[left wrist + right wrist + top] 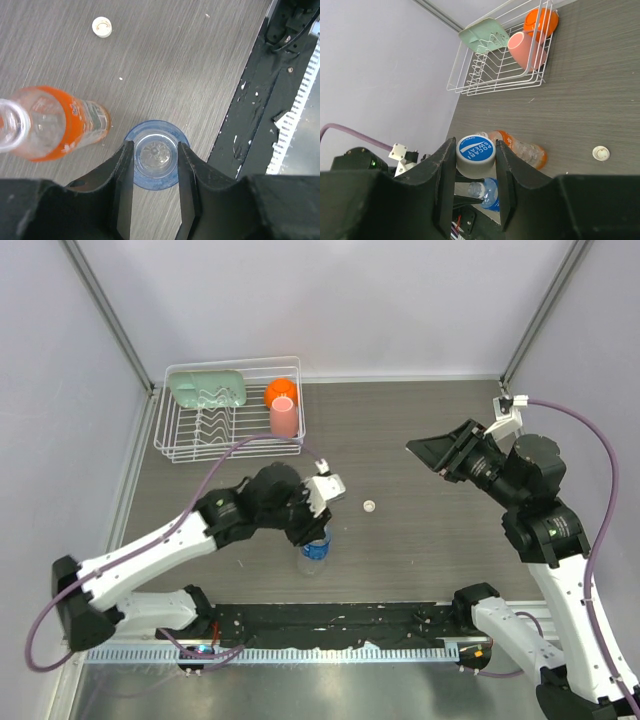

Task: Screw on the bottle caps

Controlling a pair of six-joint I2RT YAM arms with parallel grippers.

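Left gripper [155, 148] clamped on blue-label bottle [156, 165]; orange bottle [60, 122] standing beside; right gripper [475, 145] clamps blue cap [475, 153]; white cap [370, 505] apart.

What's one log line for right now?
left gripper: astride blue bottle neck | right gripper: shut on blue cap | orange bottle: standing uncapped | white cap: on table

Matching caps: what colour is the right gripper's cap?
Cap: blue top, white lettering; right wrist view.

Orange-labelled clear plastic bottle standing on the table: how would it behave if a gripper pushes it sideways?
The orange-labelled clear plastic bottle stands on its base, so a sideways push would probably make it slide or tip over. Its mouth is uncapped and its clear walls look thin, so a squeeze may dent it.
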